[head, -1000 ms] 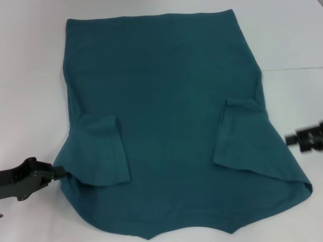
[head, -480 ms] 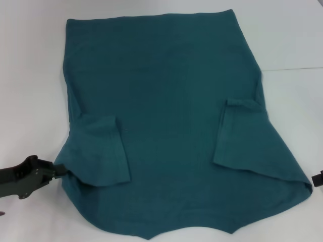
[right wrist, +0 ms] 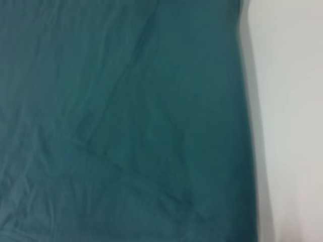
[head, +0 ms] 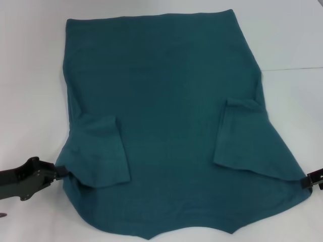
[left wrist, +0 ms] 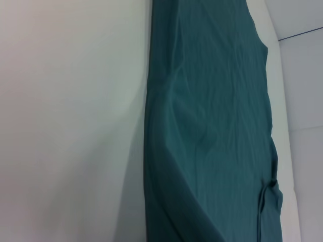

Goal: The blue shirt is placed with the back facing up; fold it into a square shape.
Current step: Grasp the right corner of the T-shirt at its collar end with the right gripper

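Head view: the blue shirt (head: 166, 116) lies spread flat on a white table (head: 30, 75), filling most of the frame from the upper middle down to the bottom edge. Its plain side faces up. Both short sleeves are folded inward onto the body: one sleeve flap (head: 101, 151) sits at lower left, the other sleeve flap (head: 242, 136) at right of centre. The straight hem runs along the top of the frame, and the wider, curved end is at the bottom. A thin seam line (head: 292, 68) crosses the table at upper right.

The left gripper (head: 59, 171) enters from the lower left edge, a black arm whose tip touches the shirt's edge just beside the left sleeve flap. Its fingers are closed on the cloth. The right gripper (head: 305, 181) shows only as a small black piece at the lower right edge, touching the shirt's outer corner there; its fingers cannot be read.

Left wrist view: the shirt (left wrist: 212, 126) runs as a tall band down the middle and right of the frame, with soft wrinkles, and bare white table (left wrist: 70, 121) fills the left side.

Right wrist view: teal cloth (right wrist: 121, 121) covers the left and centre of the frame, with a strip of table (right wrist: 292, 121) on the right.
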You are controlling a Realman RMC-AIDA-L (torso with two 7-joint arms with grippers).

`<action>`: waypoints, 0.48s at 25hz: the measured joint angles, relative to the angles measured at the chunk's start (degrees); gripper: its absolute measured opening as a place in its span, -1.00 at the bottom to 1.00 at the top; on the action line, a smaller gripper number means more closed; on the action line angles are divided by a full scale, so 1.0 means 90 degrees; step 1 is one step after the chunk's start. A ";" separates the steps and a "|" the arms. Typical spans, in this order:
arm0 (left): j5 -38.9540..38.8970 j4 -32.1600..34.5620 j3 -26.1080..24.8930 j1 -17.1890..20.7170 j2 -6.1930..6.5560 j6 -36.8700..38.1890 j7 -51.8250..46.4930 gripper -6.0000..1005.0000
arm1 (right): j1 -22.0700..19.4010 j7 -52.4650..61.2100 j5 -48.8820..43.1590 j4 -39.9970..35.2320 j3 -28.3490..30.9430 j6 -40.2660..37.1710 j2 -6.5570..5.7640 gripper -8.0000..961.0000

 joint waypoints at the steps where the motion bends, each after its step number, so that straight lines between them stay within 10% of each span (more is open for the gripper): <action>1: 0.0000 -0.0001 0.0000 0.0000 0.0000 -0.0001 0.0000 -0.98 | 0.0016 0.0002 -0.0036 0.0000 0.0000 0.0016 0.0021 0.42; 12: 0.0003 -0.0001 -0.0005 0.0011 -0.0004 -0.0021 -0.0006 -0.98 | 0.0094 0.0022 -0.0113 0.0000 0.0000 0.0034 0.0068 0.42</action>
